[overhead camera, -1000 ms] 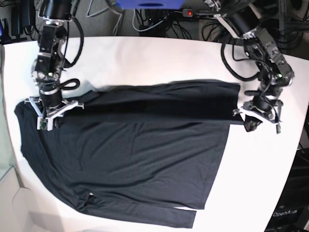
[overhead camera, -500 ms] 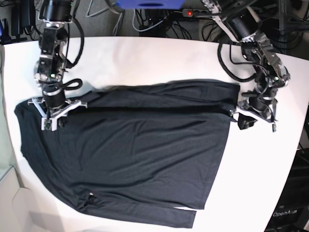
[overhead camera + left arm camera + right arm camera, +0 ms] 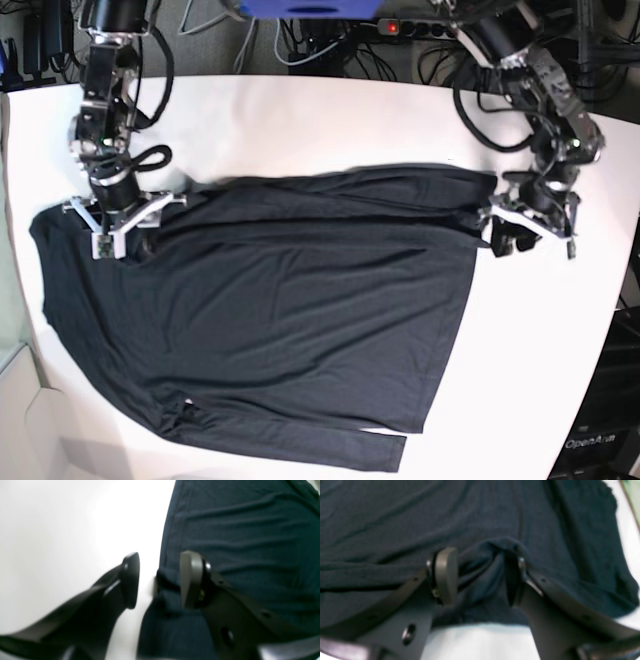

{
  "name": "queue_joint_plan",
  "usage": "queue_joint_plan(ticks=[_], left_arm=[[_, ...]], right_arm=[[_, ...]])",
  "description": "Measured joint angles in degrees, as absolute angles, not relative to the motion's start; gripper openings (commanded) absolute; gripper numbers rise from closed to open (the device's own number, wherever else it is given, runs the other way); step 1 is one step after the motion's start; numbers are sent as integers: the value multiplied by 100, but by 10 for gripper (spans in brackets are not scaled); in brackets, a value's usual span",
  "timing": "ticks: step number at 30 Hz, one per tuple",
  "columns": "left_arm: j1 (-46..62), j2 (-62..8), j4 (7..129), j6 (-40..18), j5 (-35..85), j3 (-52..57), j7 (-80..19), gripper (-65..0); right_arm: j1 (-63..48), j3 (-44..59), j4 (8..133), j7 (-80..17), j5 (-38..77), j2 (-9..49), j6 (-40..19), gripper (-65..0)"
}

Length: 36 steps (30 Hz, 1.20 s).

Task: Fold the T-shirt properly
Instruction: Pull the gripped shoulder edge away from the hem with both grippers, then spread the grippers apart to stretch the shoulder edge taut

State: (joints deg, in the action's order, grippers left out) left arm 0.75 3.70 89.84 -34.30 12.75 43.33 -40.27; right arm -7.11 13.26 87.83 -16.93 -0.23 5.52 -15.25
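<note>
The black long-sleeved T-shirt (image 3: 280, 300) lies flat across the white table, its top strip folded down and a sleeve along the bottom edge. My right gripper (image 3: 110, 240) is at the shirt's upper left corner. In the right wrist view it (image 3: 481, 577) is open, with a raised bunch of shirt cloth (image 3: 470, 512) between its fingers. My left gripper (image 3: 505, 238) is at the shirt's upper right corner. In the left wrist view it (image 3: 158, 580) is open and straddles the shirt's edge (image 3: 250, 530), one finger over bare table and one over cloth.
The white table (image 3: 330, 120) shows bare behind the shirt and to its right (image 3: 62, 530). Its curved right edge (image 3: 612, 330) runs close to the left arm. Cables and a power strip (image 3: 400, 27) lie beyond the far edge.
Both grippers have moved a little toward the far side of the table at the shirt's upper corners. They have let go of the shirt's folded edge, and it has settled down.
</note>
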Motion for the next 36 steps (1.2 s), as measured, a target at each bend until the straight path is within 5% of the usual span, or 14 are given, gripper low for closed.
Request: queue_joint_plan(ticks=[9, 31, 36], left_arm=[[972, 534, 9045, -3476, 1507, 4342, -3675, -388], [1256, 681, 8125, -3712, 2097, 4639, -2987, -397], [1109, 687, 8053, -3680, 2021, 4611, -3039, -538]], right_arm=[[-915, 1361, 9139, -1697, -21, 537, -1527, -344], [-945, 1350, 9139, -1739, -21, 523, -1544, -344], [-978, 1350, 9139, -1737, -23, 523, -1544, -344]])
